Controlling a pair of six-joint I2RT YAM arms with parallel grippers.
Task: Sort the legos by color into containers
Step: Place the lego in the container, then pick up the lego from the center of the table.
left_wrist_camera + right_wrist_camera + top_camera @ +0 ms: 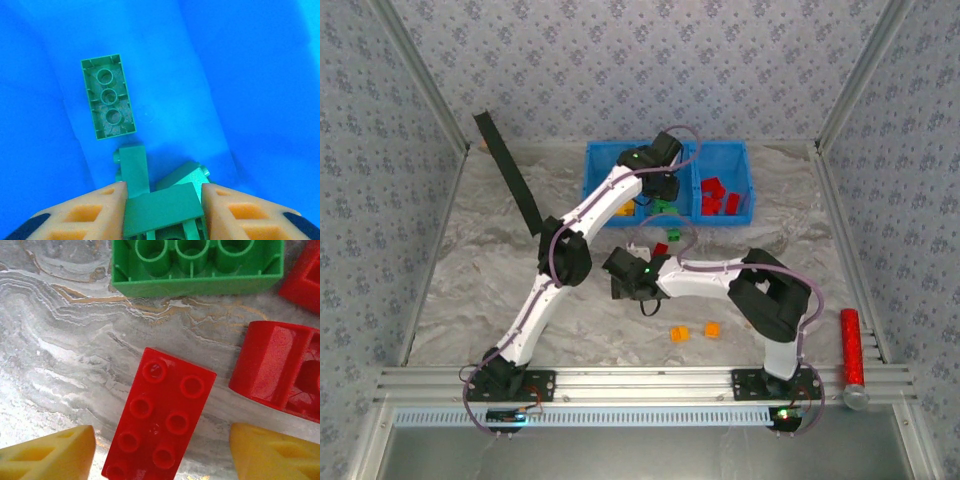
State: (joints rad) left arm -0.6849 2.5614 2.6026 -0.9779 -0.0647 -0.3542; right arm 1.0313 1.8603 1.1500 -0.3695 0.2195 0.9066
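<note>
The blue tray (pixel 605 170) of containers stands at the back. My left gripper (pixel 658 188) (pixel 162 192) hangs low in the middle container, shut on a dark green lego (pixel 162 210). Other green legos (pixel 108 97) (pixel 134 167) lie on the blue floor (pixel 235 75) below. Red legos (pixel 720 198) fill the right container. My right gripper (pixel 642 252) (pixel 162 440) is open over the table. A red lego (pixel 160 422) lies studs up between its yellow fingers (pixel 55 455), touching neither. An upturned green lego (pixel 197 265) and a red curved piece (pixel 277 367) lie close by.
Two orange legos (pixel 678 333) (pixel 712 328) sit on the near table between the arm bases. A long red cylinder (pixel 851 345) lies at the right edge. A black strap (pixel 510 170) leans at the back left. Patterned walls close in three sides.
</note>
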